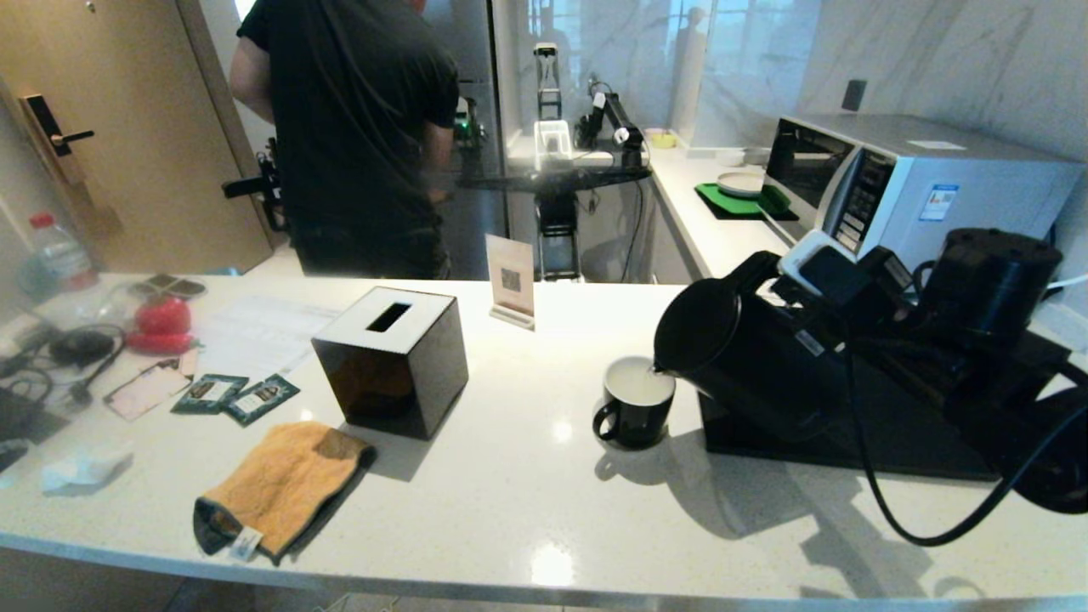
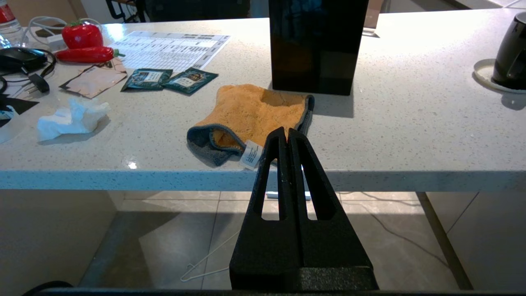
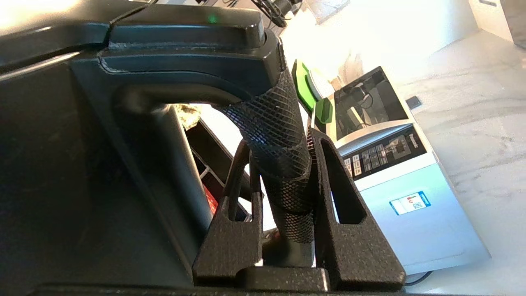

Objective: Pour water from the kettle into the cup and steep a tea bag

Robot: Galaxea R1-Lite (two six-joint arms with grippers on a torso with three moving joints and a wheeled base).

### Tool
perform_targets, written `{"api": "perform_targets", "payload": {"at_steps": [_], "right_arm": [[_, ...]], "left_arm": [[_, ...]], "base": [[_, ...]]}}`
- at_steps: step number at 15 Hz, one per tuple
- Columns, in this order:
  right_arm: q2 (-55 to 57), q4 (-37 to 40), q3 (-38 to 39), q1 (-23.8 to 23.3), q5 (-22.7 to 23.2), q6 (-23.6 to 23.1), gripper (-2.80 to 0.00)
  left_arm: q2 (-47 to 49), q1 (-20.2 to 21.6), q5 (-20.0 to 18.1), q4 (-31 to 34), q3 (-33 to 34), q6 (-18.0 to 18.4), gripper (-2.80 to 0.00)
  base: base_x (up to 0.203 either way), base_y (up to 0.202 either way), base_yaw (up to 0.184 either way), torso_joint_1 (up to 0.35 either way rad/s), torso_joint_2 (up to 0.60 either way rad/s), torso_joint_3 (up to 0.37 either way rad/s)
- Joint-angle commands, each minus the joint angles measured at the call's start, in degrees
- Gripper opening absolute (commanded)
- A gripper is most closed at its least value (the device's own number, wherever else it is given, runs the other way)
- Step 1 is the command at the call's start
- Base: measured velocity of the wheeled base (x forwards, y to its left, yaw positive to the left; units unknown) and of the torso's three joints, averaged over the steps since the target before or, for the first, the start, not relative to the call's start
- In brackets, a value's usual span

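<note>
Kettle [image 1: 756, 361] is tipped by right gripper [image 3: 283, 181], clamped on its handle, so the spout overhangs the cup [image 1: 636, 414] at its 3 o'clock; left gripper [image 2: 287, 137] parked, fingers pressed together.

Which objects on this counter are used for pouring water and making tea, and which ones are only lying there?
In use:
- tall matte black kettle, tilted over the cup, handle clamped in the right tool
- small glossy black mug

Lying about:
- black cube tissue box
- orange cloth
- two dark green packets
- red pepper-shaped toy
- crumpled white tissue
- silver microwave
</note>
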Motion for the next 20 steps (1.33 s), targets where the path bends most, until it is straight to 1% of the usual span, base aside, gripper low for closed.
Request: {"api": "perform_targets", "payload": {"at_steps": [1, 20], "right_arm": [[0.02, -0.47, -0.09, 0.13, -0.05, -0.48, -2.8], [0.98, -0.38, -1.23, 0.13, 0.04, -0.72, -2.8]], "left_arm": [[0.08, 0.01, -0.02, -0.02, 0.0, 0.03, -2.8], [0.08, 0.01, -0.02, -0.02, 0.0, 0.03, -2.8]], "base": [[0.0, 0.0, 0.0, 0.0, 0.0, 0.0], [0.0, 0.0, 0.0, 0.0, 0.0, 0.0]]}}
